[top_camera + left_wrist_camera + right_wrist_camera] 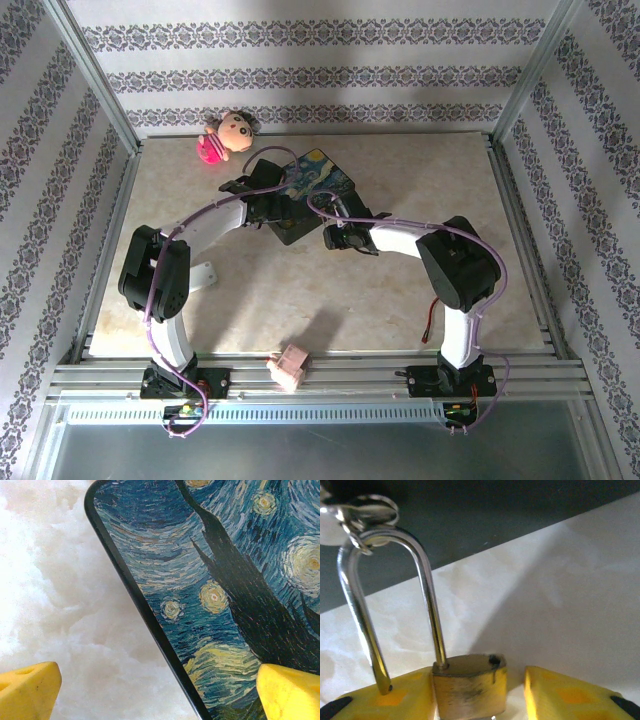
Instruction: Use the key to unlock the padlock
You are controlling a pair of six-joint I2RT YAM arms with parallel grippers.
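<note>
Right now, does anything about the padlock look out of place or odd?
Yes. In the right wrist view, the padlock has one leg of its shackle seated in the brass body, while the other leg ends free beside the body. The lock therefore looks already open, not locked.

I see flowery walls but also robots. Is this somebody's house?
Probably not a house, more likely a robot test booth: the wallpapered panels sit in a metal frame, and the left arm and right arm are bolted to a rail.

The padlock (469, 687) is cut off below; the blurred ring (372, 507) above is perhaps a keyring.
</note>
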